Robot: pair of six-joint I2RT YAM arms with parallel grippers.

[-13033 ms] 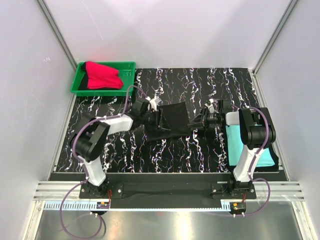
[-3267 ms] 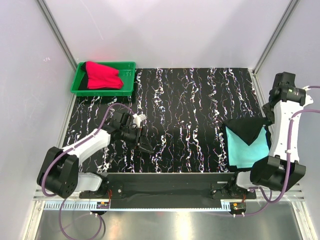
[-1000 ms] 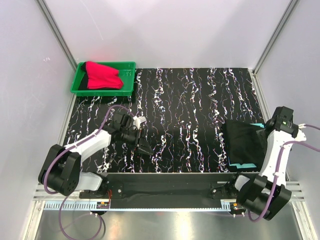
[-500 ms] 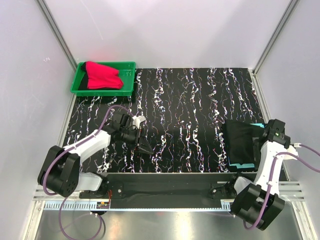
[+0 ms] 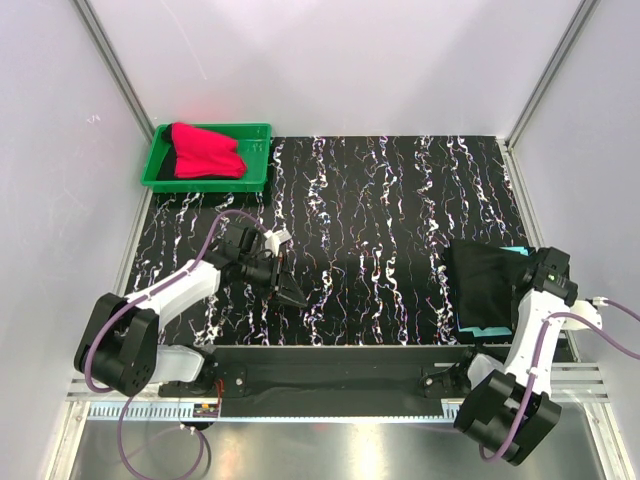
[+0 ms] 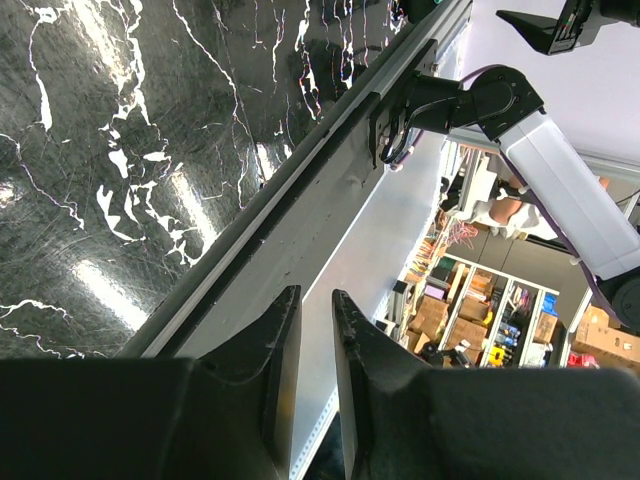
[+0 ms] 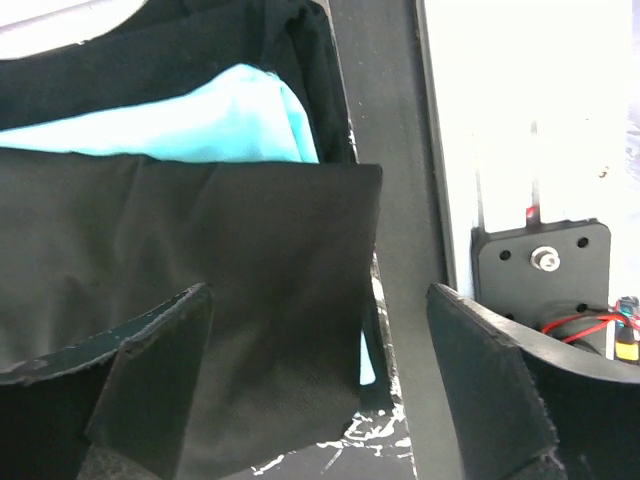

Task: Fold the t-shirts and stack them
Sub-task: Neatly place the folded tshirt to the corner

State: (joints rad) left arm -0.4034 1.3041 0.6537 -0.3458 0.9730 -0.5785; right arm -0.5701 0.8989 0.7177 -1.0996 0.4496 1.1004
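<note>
- Top view: the black t-shirt point(image 5: 487, 285) lies folded near the near right corner of the marbled worktop point(image 5: 380, 200).
- It rests on the turquoise t-shirt point(image 5: 486, 329), which shows only as a strip along its near side and a small tip at its far right.
- The red t-shirt point(image 5: 205, 150) sits bunched in the green tray point(image 5: 215, 186) at the far left corner of the worktop, well apart from the other 2.
- The left claw point(image 5: 290, 297) is low over bare worktop near the near edge, left of the middle, touching no shirt.
- The right arm point(image 5: 532, 325) rises from the near edge, and its wrist stands at the right side of the black t-shirt.
- Left wrist view: the 2 fingers point(image 6: 280, 350) of the left claw are nearly together, with a slim gap between them and nothing in it. Beyond them run the marbled surface and the metal rail point(image 6: 330, 200) at the worktop's near edge.
- Right wrist view: the right claw point(image 7: 318, 300) is spread wide, 1 finger point(image 7: 150, 370) at each side of the picture, and it grips nothing.
- Below it lies a corner of the black t-shirt, with turquoise cloth showing beyond that fold and a sliver more at the corner's lower edge.
</note>
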